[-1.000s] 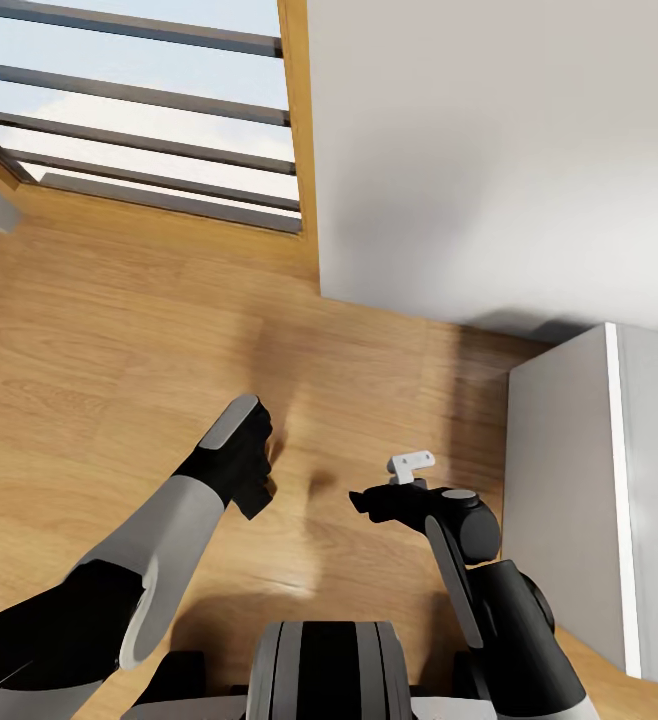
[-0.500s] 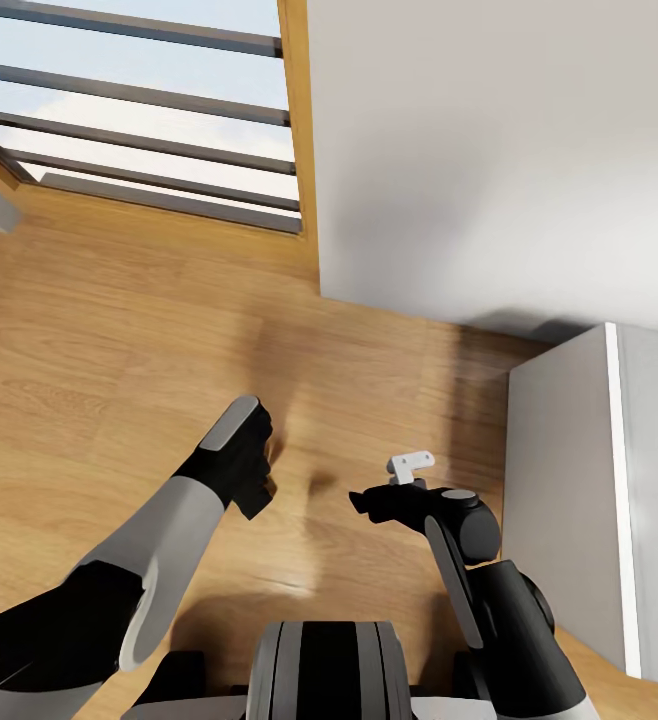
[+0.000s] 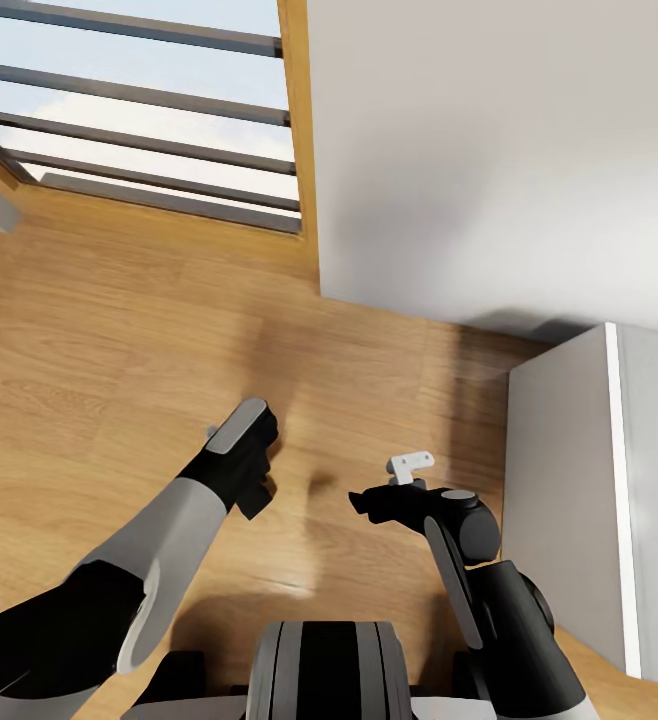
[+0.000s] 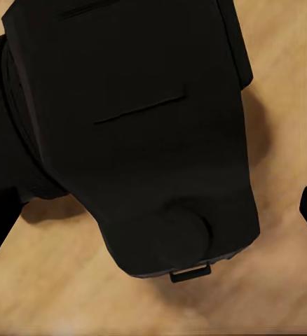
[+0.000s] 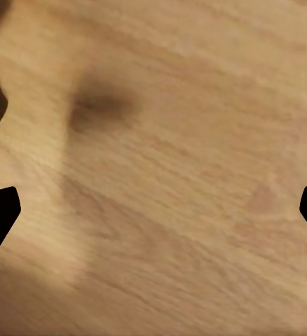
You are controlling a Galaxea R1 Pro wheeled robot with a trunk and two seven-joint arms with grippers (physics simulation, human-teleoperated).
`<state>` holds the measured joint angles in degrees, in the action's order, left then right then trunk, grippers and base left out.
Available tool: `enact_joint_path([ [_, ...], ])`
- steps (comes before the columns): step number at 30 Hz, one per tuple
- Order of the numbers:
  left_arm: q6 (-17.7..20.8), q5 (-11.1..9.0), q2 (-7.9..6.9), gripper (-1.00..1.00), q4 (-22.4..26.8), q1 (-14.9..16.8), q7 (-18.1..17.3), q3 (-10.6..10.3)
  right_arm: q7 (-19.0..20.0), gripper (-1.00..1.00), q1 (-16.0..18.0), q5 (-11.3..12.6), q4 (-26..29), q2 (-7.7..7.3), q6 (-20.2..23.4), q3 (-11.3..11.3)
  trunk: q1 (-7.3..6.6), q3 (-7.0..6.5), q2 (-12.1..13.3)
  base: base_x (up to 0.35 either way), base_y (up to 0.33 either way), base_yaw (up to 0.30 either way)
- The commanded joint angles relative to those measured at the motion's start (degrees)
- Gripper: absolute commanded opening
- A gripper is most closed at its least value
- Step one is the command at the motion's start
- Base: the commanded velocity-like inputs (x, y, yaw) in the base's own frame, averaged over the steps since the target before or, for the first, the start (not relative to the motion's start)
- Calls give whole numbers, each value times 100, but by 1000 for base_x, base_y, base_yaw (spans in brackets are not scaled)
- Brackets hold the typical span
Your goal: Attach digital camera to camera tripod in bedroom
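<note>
Head view shows our two arms over bare wood floor (image 3: 99, 330), with a white shelf (image 3: 569, 480) close on our right and the window (image 3: 139, 110) far ahead. Our left claw (image 4: 153, 280) is open over the digital camera (image 4: 139, 133); we cannot tell which way it points. Our right claw (image 5: 153, 210) is apart, holding nothing.
</note>
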<state>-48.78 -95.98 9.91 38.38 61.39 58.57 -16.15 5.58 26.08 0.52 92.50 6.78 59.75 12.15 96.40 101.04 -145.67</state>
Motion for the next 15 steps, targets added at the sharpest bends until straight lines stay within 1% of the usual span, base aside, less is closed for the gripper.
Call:
enact_joint_path([
  [1, 0, 2, -6, 100, 3, 1, 28, -37, 14, 100, 2, 1, 5, 1, 25, -3, -1, 3, -1, 0, 0, 0],
  [7, 0, -25, -12, 100, 3, -2, 22, -80, 13, 100, 2, 1, 5, 0, 25, -2, -1, 3, -1, 0, 0, 0],
  [8, 0, -28, -11, -100, 3, -2, 27, -88, 15, 100, 2, 1, 5, 1, 25, -2, -1, 3, -1, 0, 0, 0],
  [15, -5, -46, -10, -100, 0, -2, 48, -108, 16, 100, 2, 1, 5, 3, 25, -2, -1, 3, -1, 0, 0, 0],
])
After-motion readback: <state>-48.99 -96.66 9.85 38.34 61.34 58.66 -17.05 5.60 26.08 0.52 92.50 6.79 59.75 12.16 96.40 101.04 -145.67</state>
